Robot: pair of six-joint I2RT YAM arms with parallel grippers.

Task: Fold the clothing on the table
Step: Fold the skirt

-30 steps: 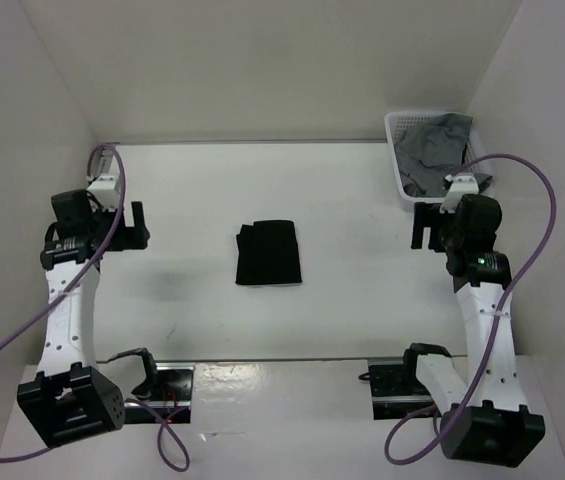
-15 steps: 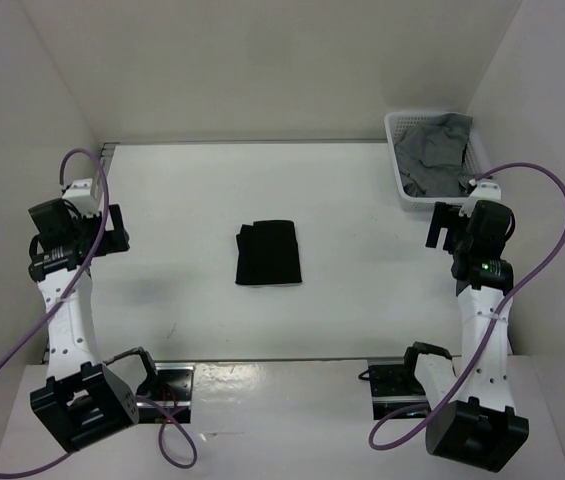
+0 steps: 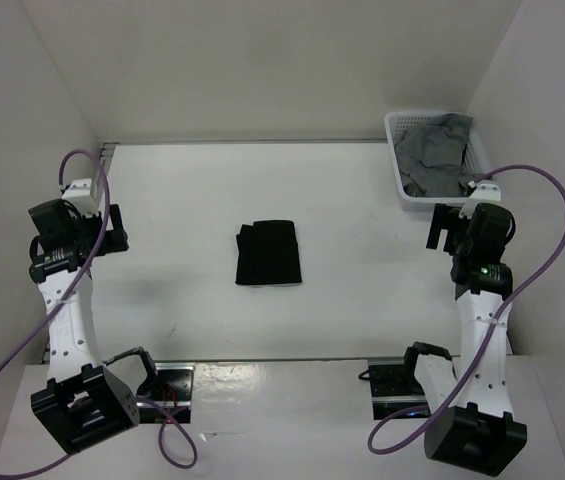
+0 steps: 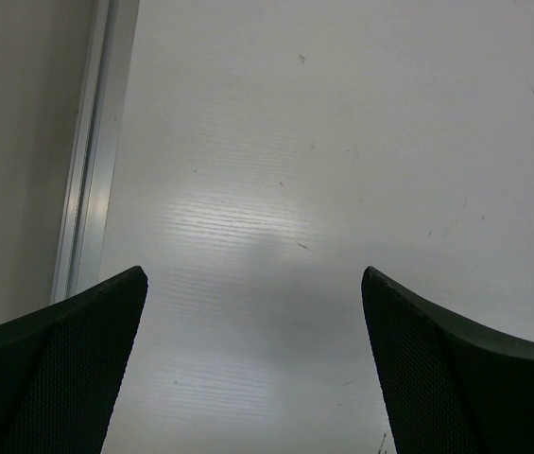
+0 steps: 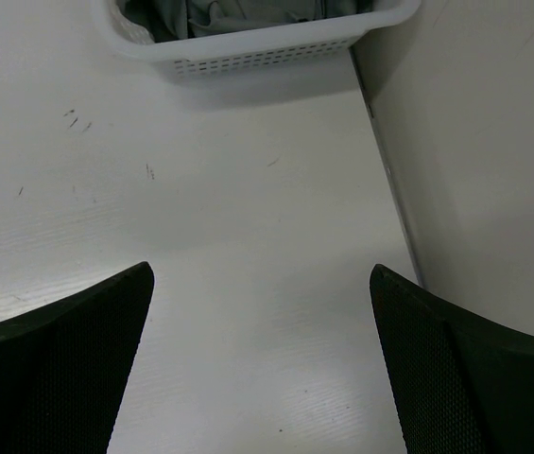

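Now: left end effector (image 4: 252,276), right end effector (image 5: 262,271) gaping, empty; basket (image 3: 395,165) of grey garment (image 3: 432,146) near right.

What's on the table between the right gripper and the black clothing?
Nothing: in the top view, only bare white table separates the right gripper from the clothing. The basket sits farther back, off that line.

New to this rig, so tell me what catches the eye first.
Folded black clothing lies at the middle of the white table. A white basket of grey fabric sits in the far right corner. The left pincer and right pincer hang open at the sides.
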